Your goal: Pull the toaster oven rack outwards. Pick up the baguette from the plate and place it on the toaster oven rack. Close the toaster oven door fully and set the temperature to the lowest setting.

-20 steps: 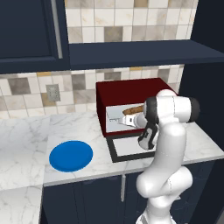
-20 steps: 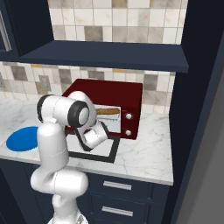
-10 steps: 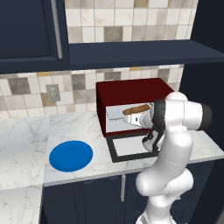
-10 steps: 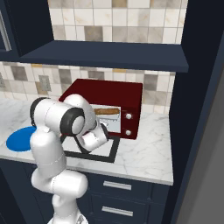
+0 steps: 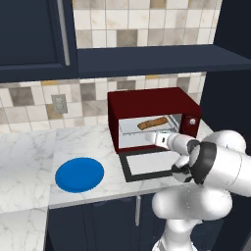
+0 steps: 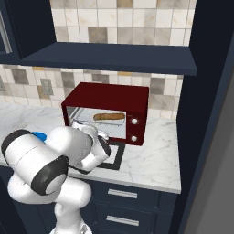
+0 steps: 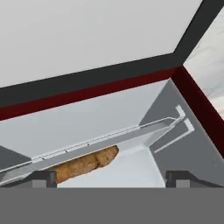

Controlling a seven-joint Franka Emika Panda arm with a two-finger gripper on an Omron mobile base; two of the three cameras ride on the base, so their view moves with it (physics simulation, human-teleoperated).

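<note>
The dark red toaster oven stands open, and its door lies flat on the counter in front of it. Inside, the baguette lies on the grey rack. The blue plate sits bare to the left. My gripper hovers just above the door at the mouth of the cavity. In the hand view my gripper is open with nothing between its fingertips, and it faces the rack and the baguette.
Two pale knobs sit on the oven's right panel. A dark shelf hangs over the oven and a tall dark cabinet side stands to its right. Marble counter stretches left of the plate.
My arm's elbow has swung right and lower while the hand stayed at the oven's mouth. The gripper stays open and the baguette stays on the rack.
</note>
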